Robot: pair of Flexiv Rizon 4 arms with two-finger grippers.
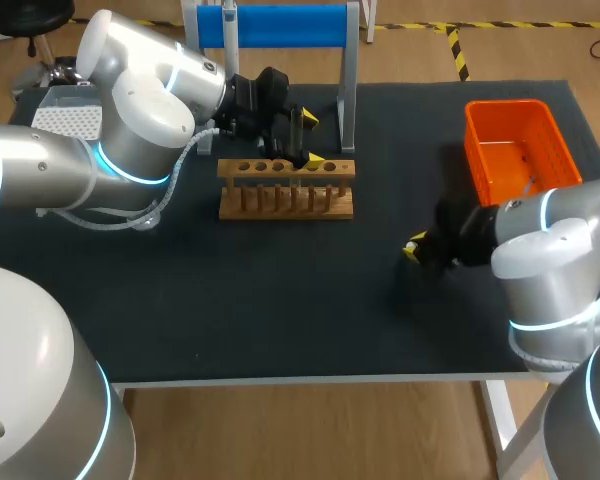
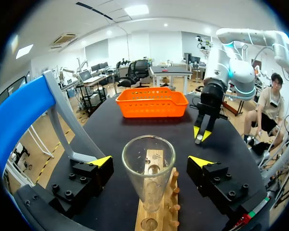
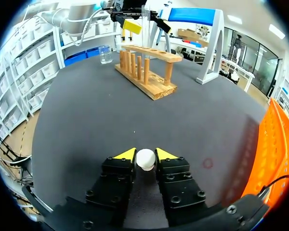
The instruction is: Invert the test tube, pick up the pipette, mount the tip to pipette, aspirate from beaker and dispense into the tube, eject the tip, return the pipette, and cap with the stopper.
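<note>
The left gripper (image 1: 312, 140) stands wide around the tube (image 2: 148, 166), mouth-up in the rack (image 1: 286, 203) for filling. The right gripper (image 3: 145, 153), near right, pinches the stopper (image 3: 145, 160), likely meant for capping.

test tube (image 2: 148, 175) between spread fingers (image 2: 100, 161), wooden rack (image 2: 159, 214)

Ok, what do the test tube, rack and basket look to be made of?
Test tube: clear glass, probably; see-through and glossy. Rack: unpainted wood, light brown, matt, pegs like dowels. Basket: orange plastic, seemingly; moulded slotted walls, slight sheen.
</note>
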